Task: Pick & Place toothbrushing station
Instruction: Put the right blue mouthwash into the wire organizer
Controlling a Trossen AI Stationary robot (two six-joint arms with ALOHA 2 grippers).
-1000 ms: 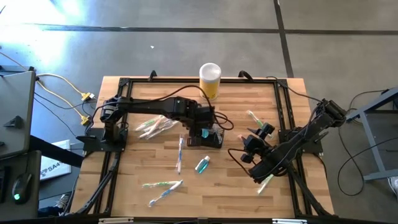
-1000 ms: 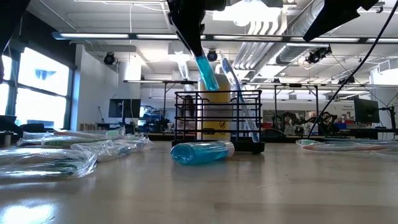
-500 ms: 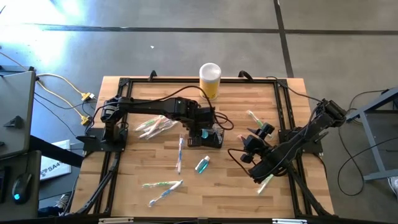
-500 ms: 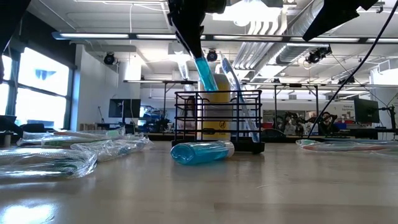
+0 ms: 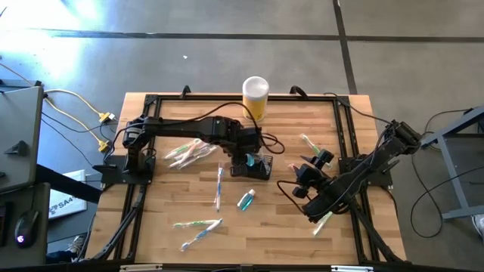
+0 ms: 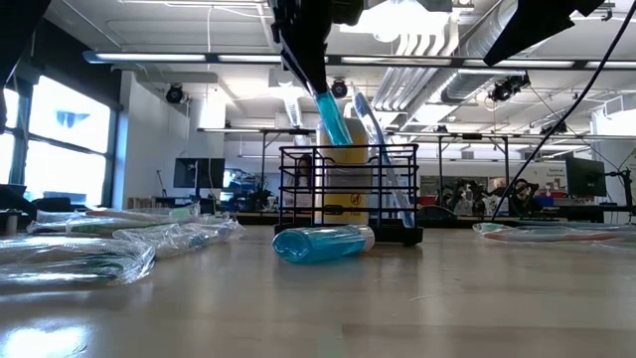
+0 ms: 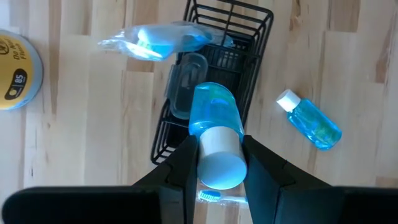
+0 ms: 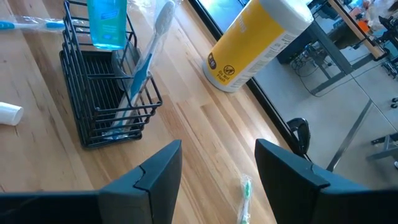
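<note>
- Two arms are working over the wooden counter [image 5: 189, 189]; the left one is reaching from the left edge toward the middle, the right one is waiting near the right edge.
- Toothbrushing station [image 5: 257, 167], a low black wire-mesh caddy, is standing upright near the middle of the counter, somewhat toward the far edge.
- Left gripper [image 7: 219, 163] is hanging directly above the caddy, its jaws partly closed and clamping a blue bottle with a white cap [image 7: 216, 134] by the cap end; the bottle's blue body is pointing down into the caddy.
- In the low view the held bottle [image 6: 332, 117] is tilting, its lower end reaching inside the caddy's top rim [image 6: 348, 150].
- One wrapped toothbrush [image 8: 142, 68] is leaning inside the caddy, its head rising above the rim.
- Right gripper [image 8: 219, 163] is hovering over the counter near the right edge, jaws standing partly open and gripping nothing.
- Second blue bottle [image 5: 246, 199] is lying on its side just nearside of the caddy, apart from it.
- Yellow cylinder with a white lid [image 5: 255, 97] is standing at the far edge, behind the caddy.
- Several wrapped toothbrushes are lying about: a cluster [image 5: 187, 153] toward the left edge, one [image 5: 219, 187] beside the lying bottle, two [image 5: 197, 230] toward the near edge, one [image 5: 309, 144] toward the right edge.
- One further green-tipped brush [image 5: 324, 221] is showing beneath the right arm at the right edge.
</note>
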